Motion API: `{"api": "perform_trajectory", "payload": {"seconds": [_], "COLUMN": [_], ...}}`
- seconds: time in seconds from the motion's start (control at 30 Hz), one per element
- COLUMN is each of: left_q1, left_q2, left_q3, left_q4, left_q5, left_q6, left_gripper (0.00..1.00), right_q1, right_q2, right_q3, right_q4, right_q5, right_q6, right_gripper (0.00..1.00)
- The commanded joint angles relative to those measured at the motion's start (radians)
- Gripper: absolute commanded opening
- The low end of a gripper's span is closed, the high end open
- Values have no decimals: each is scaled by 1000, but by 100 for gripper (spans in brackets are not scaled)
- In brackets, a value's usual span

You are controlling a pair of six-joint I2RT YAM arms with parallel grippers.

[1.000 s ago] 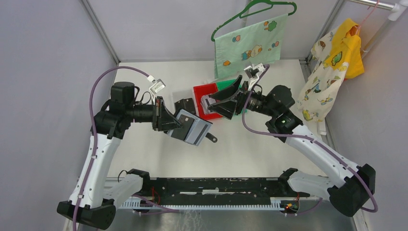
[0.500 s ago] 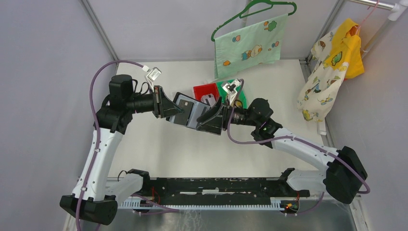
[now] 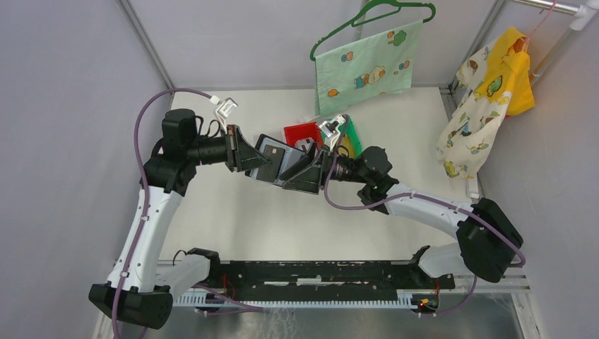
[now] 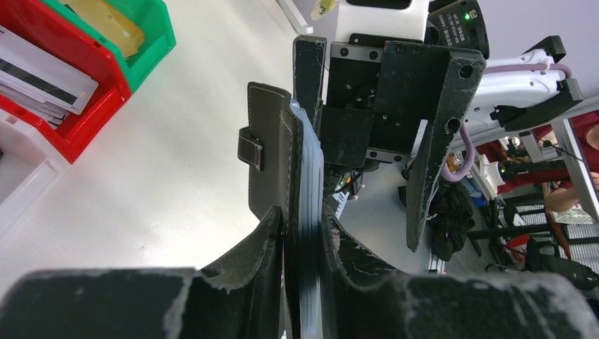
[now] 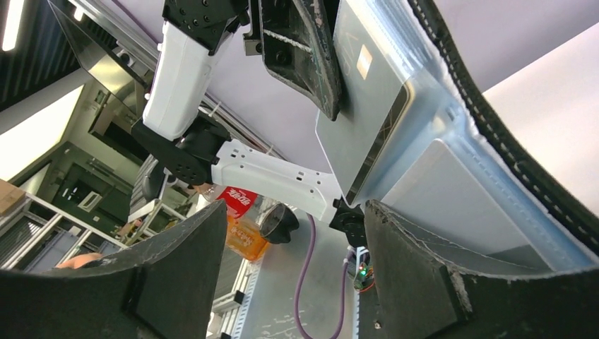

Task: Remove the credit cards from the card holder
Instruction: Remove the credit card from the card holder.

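Card holder (image 4: 272,159), stitched black leather, pinched by left claw (image 4: 304,229); right claw (image 5: 295,212) gapes wide.

From above, the scene was evenly and brightly lit by diffuse light, so the white table (image 3: 395,212) carried only faint, soft shadows under the arms (image 3: 141,226), with no glare and everything sharp. In the left wrist view the fingers (image 4: 233,282) of the left gripper (image 4: 300,233) filled the near edge as a dark, out-of-focus mass. The clamped end of the card holder (image 4: 272,162) was smeared with them, while the red bin (image 4: 85,127) at far left was crisp and well lit. The right wrist view was contrasty: the fingers (image 5: 169,282) of the right gripper (image 5: 297,212) were black and soft, the card holder's clear plastic showed a pale sheen, and a strip light (image 5: 10,25) burned out at upper left above a dim background.
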Motion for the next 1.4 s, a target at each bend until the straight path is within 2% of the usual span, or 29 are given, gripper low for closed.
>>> {"api": "perform_trajectory", "payload": {"seconds": [0.0,0.57,0.67,0.8,0.87,1.2,1.37], "left_q1": [5,7,8,8,9,10,8], "left_q2": [-13,-8,-9,-19,-35,-64,-55], "left_q3": [5,9,6,-2,-8,-24,-27], "left_q4": [52,29,29,25,24,5,7], "left_q5": [58,16,11,7,-3,-36,13], "left_q6": [-41,-24,-20,-7,6,57,59], "left_gripper": [2,2,2,2,2,2,2], "right_q1": [10,27,26,28,27,27,27], "right_q2": [23,111,112,140,150,184,170], "right_q3": [66,94,80,92,98,126,148], "right_q4": [109,222,257,320,346,413,281], "right_q5": [-26,55,107,147,164,237,281], "right_q6": [43,136,152,190,205,238,180], "right_gripper": [76,62,56,37,31,30,25]}}
